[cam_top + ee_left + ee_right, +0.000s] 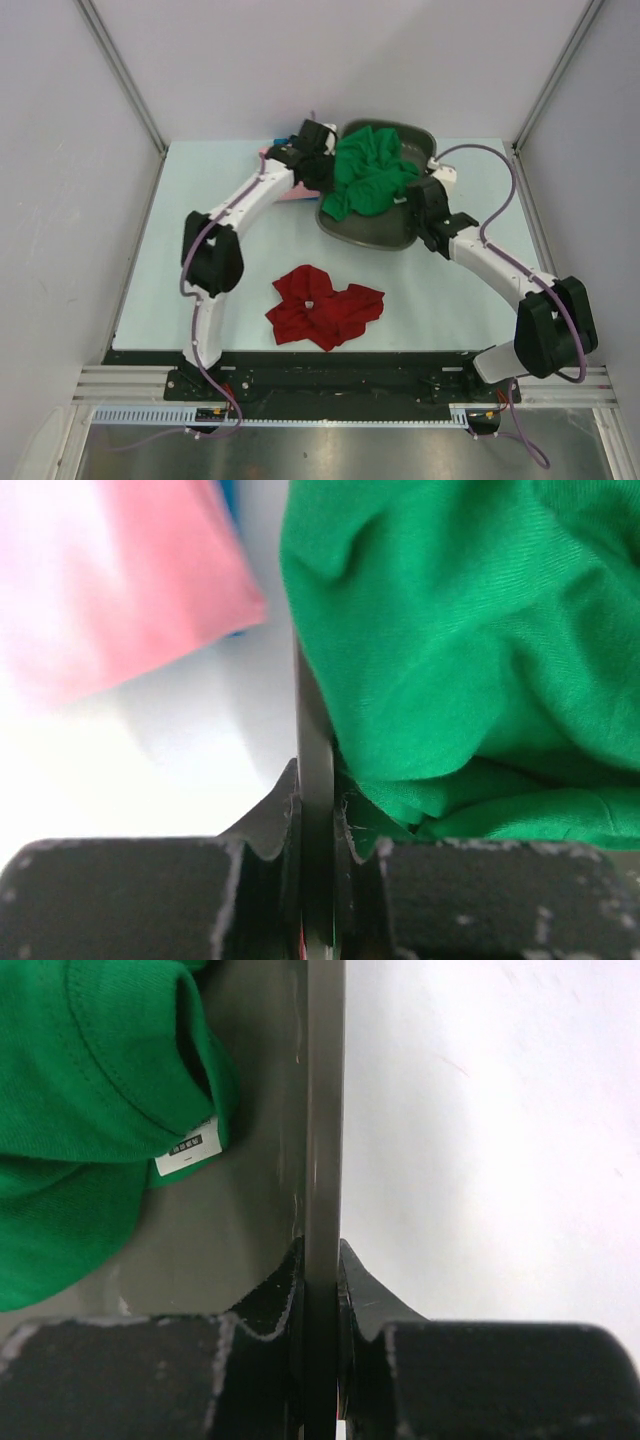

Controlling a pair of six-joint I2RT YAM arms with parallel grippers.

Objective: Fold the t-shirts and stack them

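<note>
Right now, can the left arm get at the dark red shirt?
Probably not at once: the left gripper is shut on the rim of the grey tray, so it would have to let go first. Otherwise the way looks free: the dark red shirt lies bare on the table.

The left arm and right arm have white tubular links between bulky black joint housings, each trailed by a lilac cable. The left claw and right claw are matt black, chipped pale along their edges.
</note>
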